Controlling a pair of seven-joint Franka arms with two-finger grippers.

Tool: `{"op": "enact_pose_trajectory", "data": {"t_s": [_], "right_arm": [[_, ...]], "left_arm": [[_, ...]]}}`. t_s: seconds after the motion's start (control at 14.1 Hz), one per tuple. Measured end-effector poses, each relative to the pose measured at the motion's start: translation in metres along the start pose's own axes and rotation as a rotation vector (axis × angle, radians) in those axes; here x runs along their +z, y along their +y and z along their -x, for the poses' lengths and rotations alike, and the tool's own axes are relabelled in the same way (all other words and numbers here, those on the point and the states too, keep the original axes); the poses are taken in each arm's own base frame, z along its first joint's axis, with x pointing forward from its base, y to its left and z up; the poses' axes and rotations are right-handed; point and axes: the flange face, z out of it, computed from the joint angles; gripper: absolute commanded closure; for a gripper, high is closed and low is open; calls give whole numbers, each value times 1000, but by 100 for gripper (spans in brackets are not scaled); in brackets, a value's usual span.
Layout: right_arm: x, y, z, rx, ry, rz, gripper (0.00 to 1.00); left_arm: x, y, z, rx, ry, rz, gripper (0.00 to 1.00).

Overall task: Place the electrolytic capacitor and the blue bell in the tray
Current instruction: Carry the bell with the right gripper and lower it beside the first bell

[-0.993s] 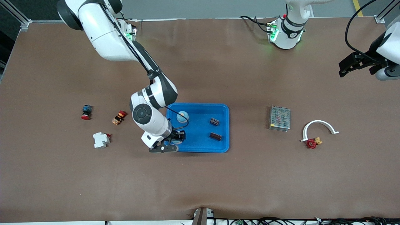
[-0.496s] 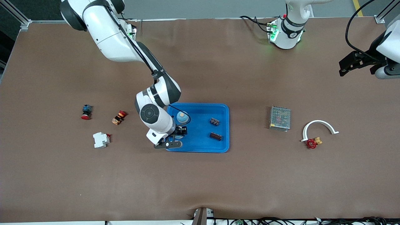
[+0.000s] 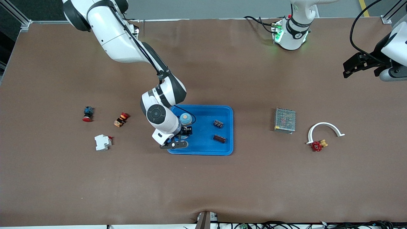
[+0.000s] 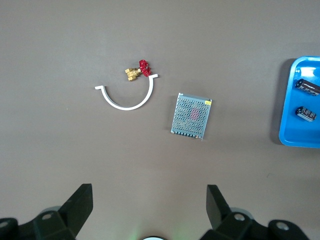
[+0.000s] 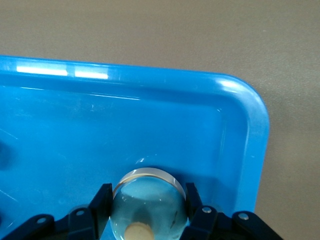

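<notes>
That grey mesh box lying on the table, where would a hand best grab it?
Probably from above, across the two long side walls: the grey mesh box lies flat, broad perforated face up, so its narrower width suits a pinch.

White arm shells, dark grey joint bands, black cables, black end effector fingers, green base lights.

table: brown mat | top edge: grey floor, yellow stripe
</notes>
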Motion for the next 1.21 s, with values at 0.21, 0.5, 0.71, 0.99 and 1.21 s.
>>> {"op": "enact_pose_trajectory", "data": {"t_s": [0.21, 0.5, 0.71, 0.99, 1.21], "right_arm": [[6, 1, 2, 0, 2, 1, 54], [7, -3, 4, -6, 4, 0, 0], [7, -1, 3, -4, 6, 2, 0], [-12, -2, 2, -6, -31, 17, 0], [-69, -11, 8, -19, -85, 29, 0]], "left_arm": [[4, 0, -2, 1, -7, 1, 0], [3, -3, -3, -6, -6, 1, 0], [0, -8, -2, -15, 1, 1, 0], [-8, -7, 3, -14, 15, 11, 0], [-6, -6, 3, -12, 9, 24, 0]]}}
